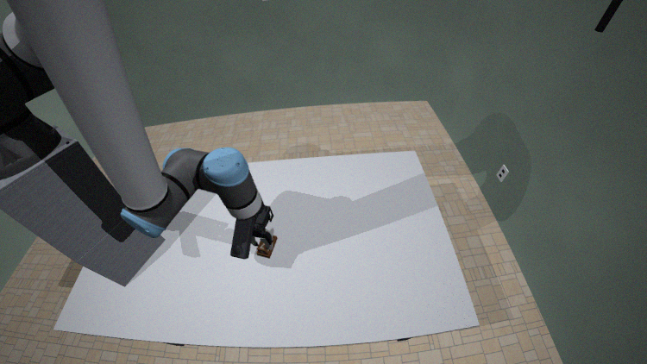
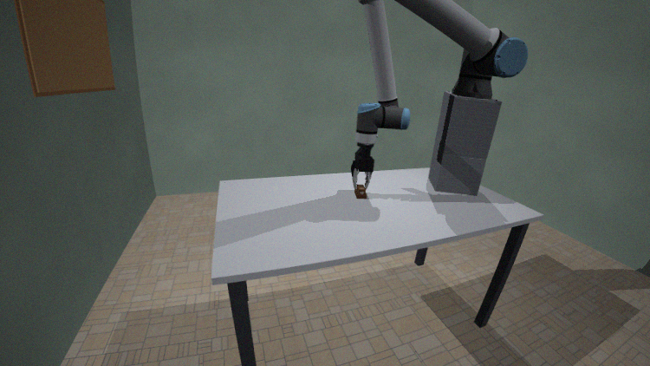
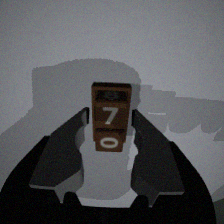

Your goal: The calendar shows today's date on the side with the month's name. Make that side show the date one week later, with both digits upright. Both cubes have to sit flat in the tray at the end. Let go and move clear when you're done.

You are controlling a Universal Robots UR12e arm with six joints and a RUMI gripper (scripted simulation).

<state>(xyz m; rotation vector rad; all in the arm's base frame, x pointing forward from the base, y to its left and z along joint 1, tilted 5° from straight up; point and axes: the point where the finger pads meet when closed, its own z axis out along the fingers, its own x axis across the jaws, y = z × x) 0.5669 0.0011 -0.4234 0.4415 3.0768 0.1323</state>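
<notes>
Around the middle of the tabletop (image 1: 361, 294) (image 2: 290, 254), well inside its four corners, stands the small brown calendar (image 1: 264, 254) (image 2: 360, 195) (image 3: 95, 122). My gripper (image 1: 263, 241) (image 2: 361, 187) (image 3: 110, 109) is over it, jaws partly open, one at each side, with narrow gaps; I hold nothing. I judge the step is to take the cube showing 7 (image 3: 117, 122). I should center well, descend straight, close softly on opposite faces, and lift without dragging the tray. Its long axis goes roughly from one long table edge toward the other, between my jaws. In wrist view, the 7 reads upright, but the 0 below lies sideways; which side bears the month, I cannot tell.
</notes>
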